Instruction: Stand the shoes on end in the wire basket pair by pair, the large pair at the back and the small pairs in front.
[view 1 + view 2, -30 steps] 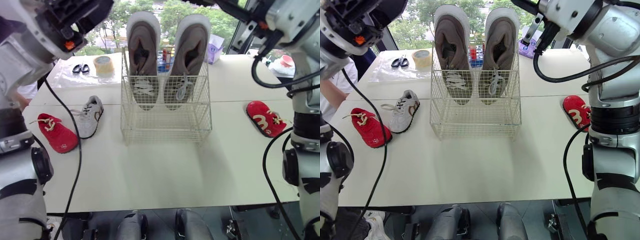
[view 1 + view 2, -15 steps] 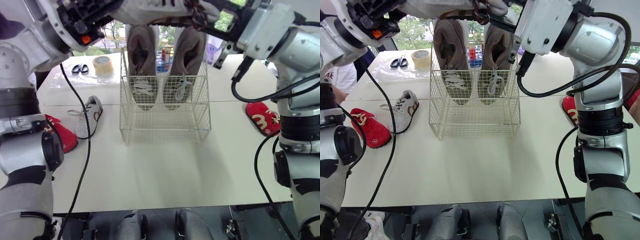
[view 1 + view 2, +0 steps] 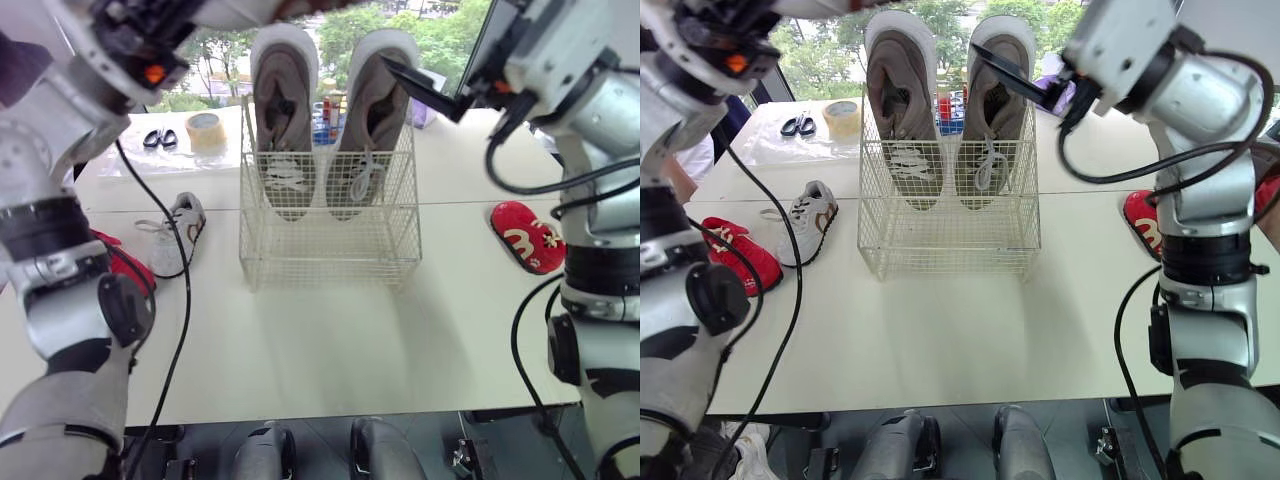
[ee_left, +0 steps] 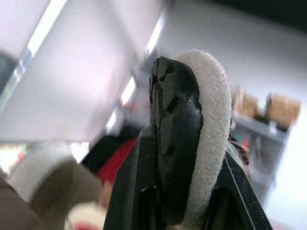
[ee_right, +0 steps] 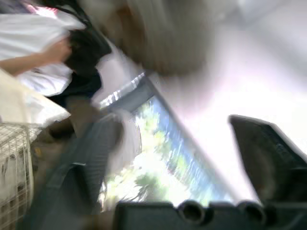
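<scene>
Left eye view: your right gripper [image 3: 430, 85] gapes beside the brown suede shoe [image 3: 375, 120] in the white wire basket [image 3: 330, 255]; back off without tipping it. Left gripper [image 4: 180, 120]: holding a shoe.

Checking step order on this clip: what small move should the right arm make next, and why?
Probably keep the open right gripper up and bring it toward the shoe in the left gripper: the large pair already stands at the back of the wire basket, so the front row comes next.
</scene>
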